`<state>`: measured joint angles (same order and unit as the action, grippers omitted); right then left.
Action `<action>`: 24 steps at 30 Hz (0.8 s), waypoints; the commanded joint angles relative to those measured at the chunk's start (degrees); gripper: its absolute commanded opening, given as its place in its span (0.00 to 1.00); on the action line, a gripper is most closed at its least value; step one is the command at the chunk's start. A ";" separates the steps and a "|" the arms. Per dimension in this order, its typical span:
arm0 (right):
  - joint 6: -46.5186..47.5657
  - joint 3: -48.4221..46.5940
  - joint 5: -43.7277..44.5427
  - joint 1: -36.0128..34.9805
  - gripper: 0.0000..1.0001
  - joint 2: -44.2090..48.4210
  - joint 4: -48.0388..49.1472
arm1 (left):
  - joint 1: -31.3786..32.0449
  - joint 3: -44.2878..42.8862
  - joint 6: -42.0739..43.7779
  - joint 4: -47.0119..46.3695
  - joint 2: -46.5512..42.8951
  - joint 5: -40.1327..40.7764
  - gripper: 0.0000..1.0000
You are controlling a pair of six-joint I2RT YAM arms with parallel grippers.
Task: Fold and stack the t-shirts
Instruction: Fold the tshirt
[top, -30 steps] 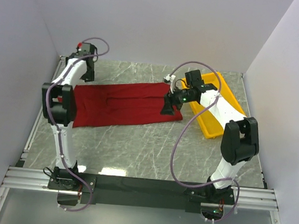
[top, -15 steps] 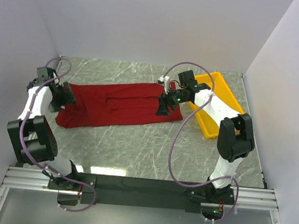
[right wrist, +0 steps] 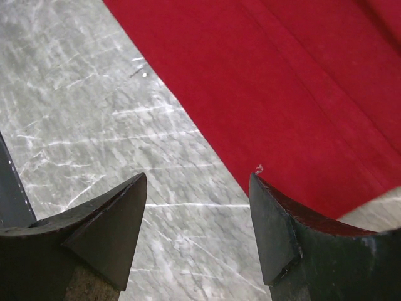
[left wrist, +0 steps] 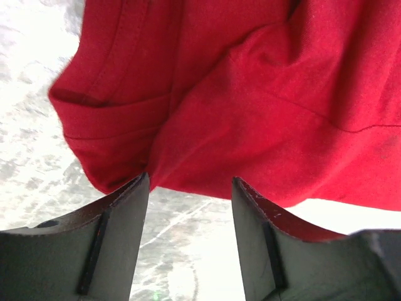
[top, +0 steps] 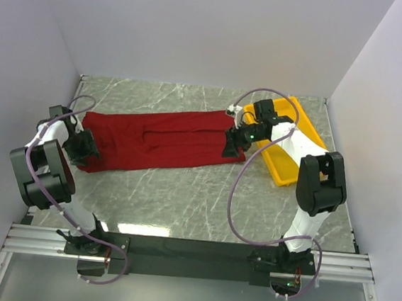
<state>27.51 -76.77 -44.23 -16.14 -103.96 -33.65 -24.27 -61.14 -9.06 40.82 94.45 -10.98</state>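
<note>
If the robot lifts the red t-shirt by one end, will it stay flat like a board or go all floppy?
Probably floppy: the t-shirt is thin cloth lying in soft folds, so it would likely droop from wherever it's pinched. It looks light, spread flat on the table. Pushed, it would probably bunch up rather than slide whole.

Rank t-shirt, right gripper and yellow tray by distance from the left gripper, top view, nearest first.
1. t-shirt: its left end lies right at the left gripper, far left.
2. right gripper: at the shirt's right end.
3. yellow tray: farthest, on the right, beyond the shirt's right end.
</note>
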 commanded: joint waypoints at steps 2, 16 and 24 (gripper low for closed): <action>-0.52 0.04 -1.56 1.37 0.73 2.19 1.30 | 0.10 -0.46 3.26 -2.68 0.20 1.49 0.59; -0.78 -2.59 4.32 4.19 0.72 0.78 0.07 | 1.07 -1.61 3.17 -2.15 4.16 4.65 0.43; -8.61 -8.48 13.55 4.28 0.55 -4.49 -2.12 | 0.98 -2.40 3.00 -1.35 3.37 5.18 0.21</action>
<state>22.83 -81.73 -34.83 -12.23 -107.15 -34.83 -23.51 -61.25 -6.66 39.68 98.74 -6.13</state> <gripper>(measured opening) 0.560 0.228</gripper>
